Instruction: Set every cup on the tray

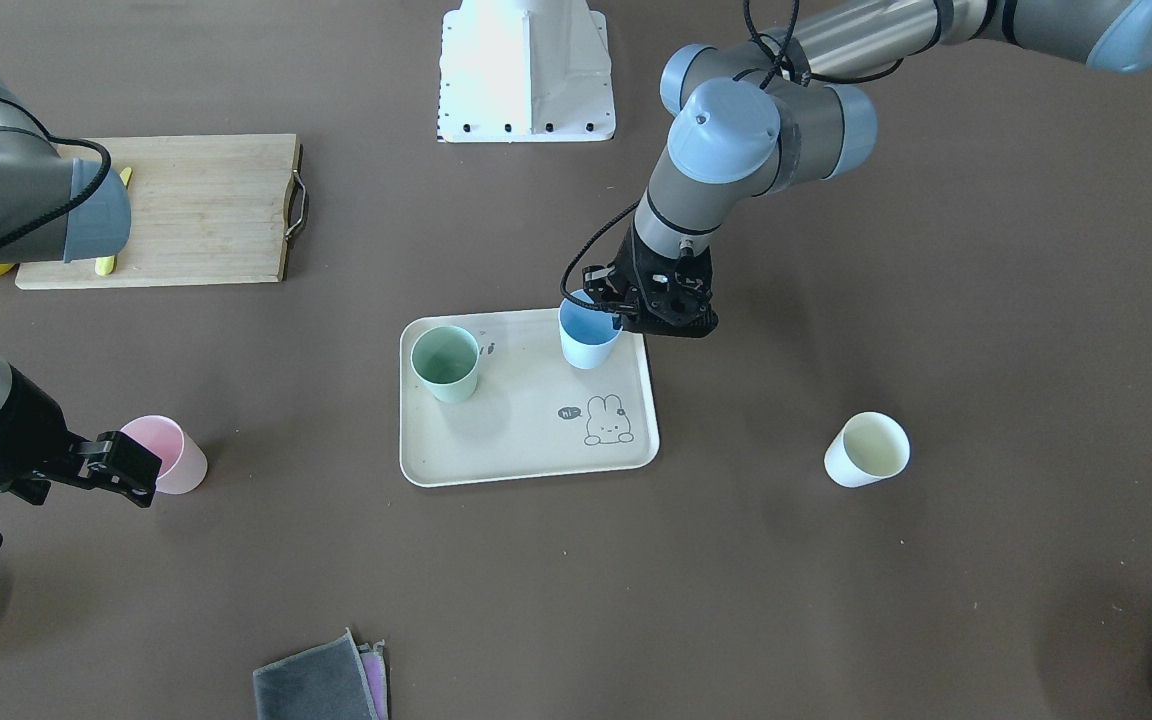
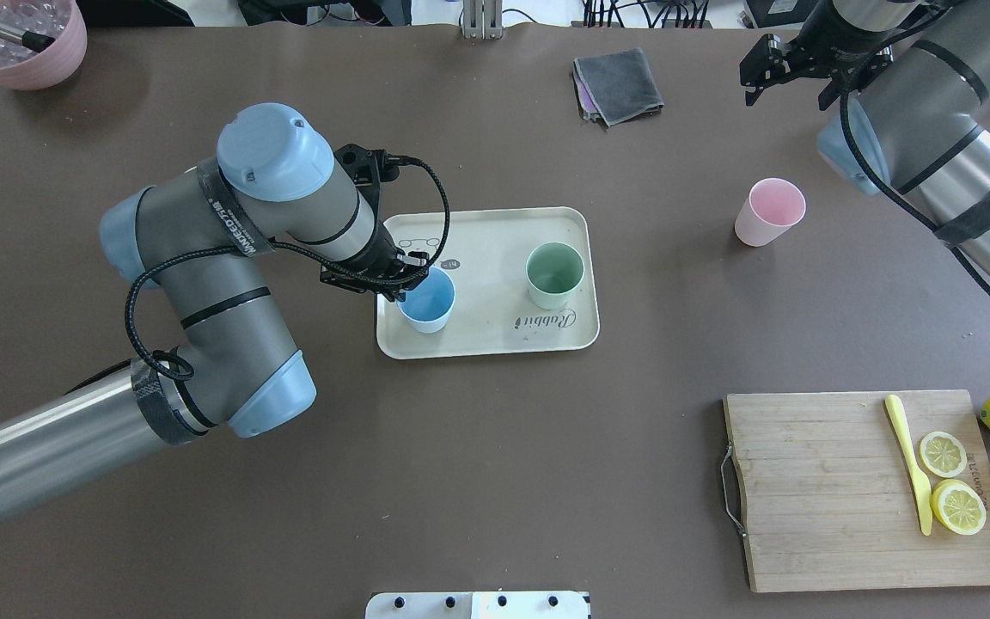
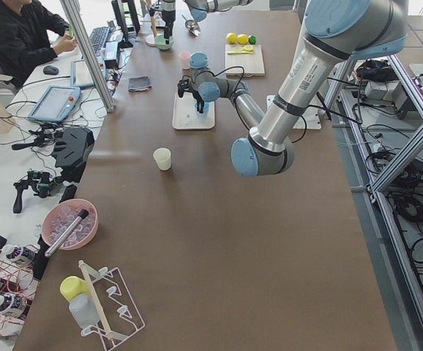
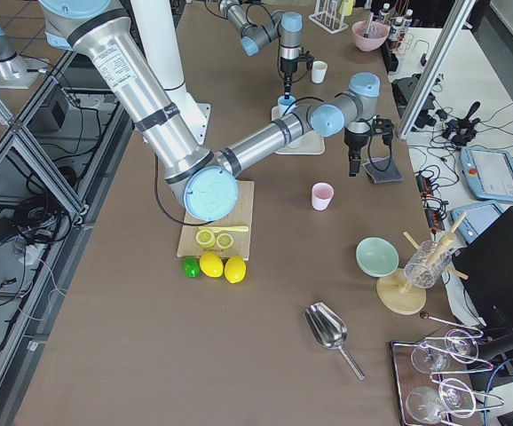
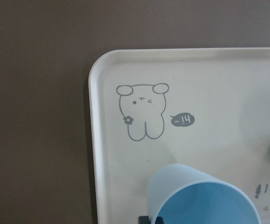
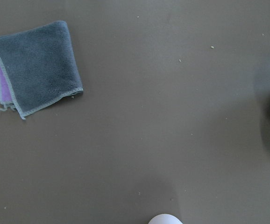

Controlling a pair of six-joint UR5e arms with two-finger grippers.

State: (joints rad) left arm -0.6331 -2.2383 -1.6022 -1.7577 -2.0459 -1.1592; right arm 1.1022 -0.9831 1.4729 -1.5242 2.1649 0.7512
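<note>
Blue cup matte, tapered | tray beige, rounded corners, raised rim

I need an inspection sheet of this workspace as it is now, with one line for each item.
Surface: dark brown table, matte.
Job's things: green cup stands on the tray; blue cup is over the tray, and whether it is set down is unclear; pink cup and cream cup stand on the table, off the tray.
Clutter: cutting board with lemon slices and yellow knife; grey cloth; pink pot.
Grippers: left gripper shut on the blue cup's rim; right gripper open, empty, apart from the pink cup.
Cables: black cable loops around the left arm.
Surroundings: operator seated at a side desk.
</note>
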